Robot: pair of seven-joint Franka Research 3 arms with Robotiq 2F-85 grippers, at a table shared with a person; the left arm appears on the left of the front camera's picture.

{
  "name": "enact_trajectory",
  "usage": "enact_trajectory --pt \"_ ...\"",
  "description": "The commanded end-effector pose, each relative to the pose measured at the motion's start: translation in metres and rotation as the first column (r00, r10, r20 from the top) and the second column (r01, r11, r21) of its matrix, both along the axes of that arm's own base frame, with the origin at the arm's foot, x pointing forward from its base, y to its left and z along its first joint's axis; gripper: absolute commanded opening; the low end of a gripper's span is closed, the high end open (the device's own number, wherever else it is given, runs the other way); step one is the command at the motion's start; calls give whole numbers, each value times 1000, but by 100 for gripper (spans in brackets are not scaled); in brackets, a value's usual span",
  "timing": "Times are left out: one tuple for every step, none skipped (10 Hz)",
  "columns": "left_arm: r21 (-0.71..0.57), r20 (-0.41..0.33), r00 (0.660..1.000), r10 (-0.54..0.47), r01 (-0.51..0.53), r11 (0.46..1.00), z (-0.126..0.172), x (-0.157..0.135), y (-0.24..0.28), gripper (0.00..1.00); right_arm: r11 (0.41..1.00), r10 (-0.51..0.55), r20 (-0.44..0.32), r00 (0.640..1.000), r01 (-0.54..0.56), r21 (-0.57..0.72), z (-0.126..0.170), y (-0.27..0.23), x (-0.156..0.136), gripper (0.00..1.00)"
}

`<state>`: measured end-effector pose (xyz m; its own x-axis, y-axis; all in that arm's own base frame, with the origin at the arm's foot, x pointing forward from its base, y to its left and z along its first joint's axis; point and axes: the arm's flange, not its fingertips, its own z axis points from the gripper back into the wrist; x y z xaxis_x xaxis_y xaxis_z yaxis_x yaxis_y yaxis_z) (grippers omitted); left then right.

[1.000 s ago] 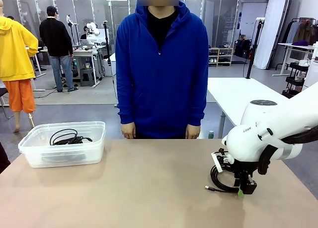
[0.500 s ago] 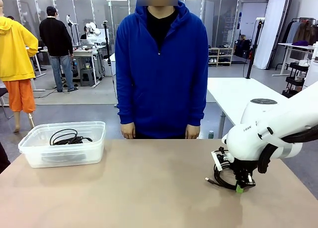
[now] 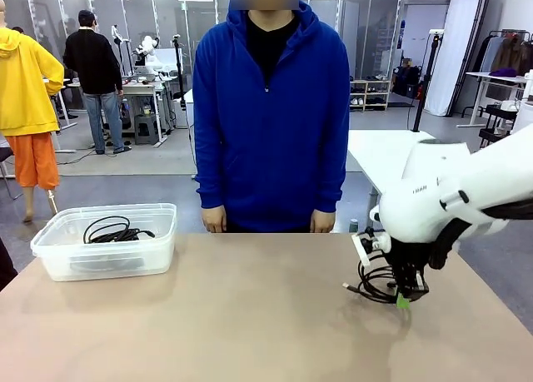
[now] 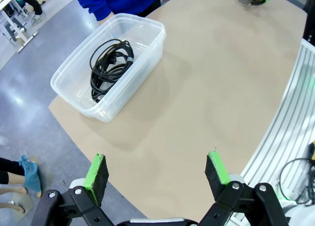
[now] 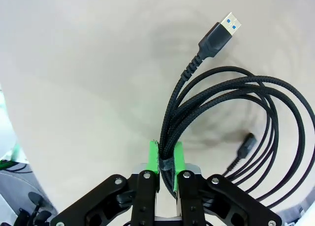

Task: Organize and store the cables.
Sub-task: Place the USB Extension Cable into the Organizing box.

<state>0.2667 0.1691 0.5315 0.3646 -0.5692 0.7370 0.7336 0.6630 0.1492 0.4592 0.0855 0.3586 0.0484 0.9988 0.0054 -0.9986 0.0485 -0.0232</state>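
**Braided cable pinched at one bundle point — slip and snag risk on the carry**

Braided black cable, coiled, sits in the right gripper, jaws closed narrow on the gathered strands where a band ties them. In the front view the coil hangs at the table's right side, just above or barely on the surface; can't tell which.

Risks, my read:
- Grip is on one short stretch of the bundle. Loops hang free, so they can swing on a fast move and drag on the table.
- USB plug sticks out loose past the coil. It could catch the bin rim on the way in.
- Small second connector dangles lower down, same snag risk.
- Strands are round and stacked between flat pads; one could squeeze out and the coil would sag or unwind.

Around:
- Clear plastic bin stands at the table's far left, well apart from the held coil. One coiled black cable in the bin already, some room left beside it.
- Left gripper hovers over the left part of the table, jaws wide, holding nothing, with the bin ahead of it.
- Person in a blue hoodie stands at the far edge, hands down at the table line, not reaching in.
- Tabletop between coil and bin looks bare; nothing blocks a straight crossing.
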Motion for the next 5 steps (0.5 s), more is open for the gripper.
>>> enact_trajectory --pt "2 8 1000 -17 17 1000 0 0 0 100 999 -34 16 999 34 -20 28 10 2 0" --pt "2 8 1000 -17 17 1000 0 0 0 100 999 -47 11 999 47 -16 32 12 5 0" --pt "2 8 1000 -17 17 1000 0 0 0 100 998 -55 11 998 55 -22 34 15 6 0" --pt "2 8 1000 -17 17 1000 0 0 0 100 999 -52 25 998 53 -8 43 23 5 0" --pt "2 8 1000 -17 17 1000 0 0 0 100 998 -56 36 998 56 2 50 29 5 0"
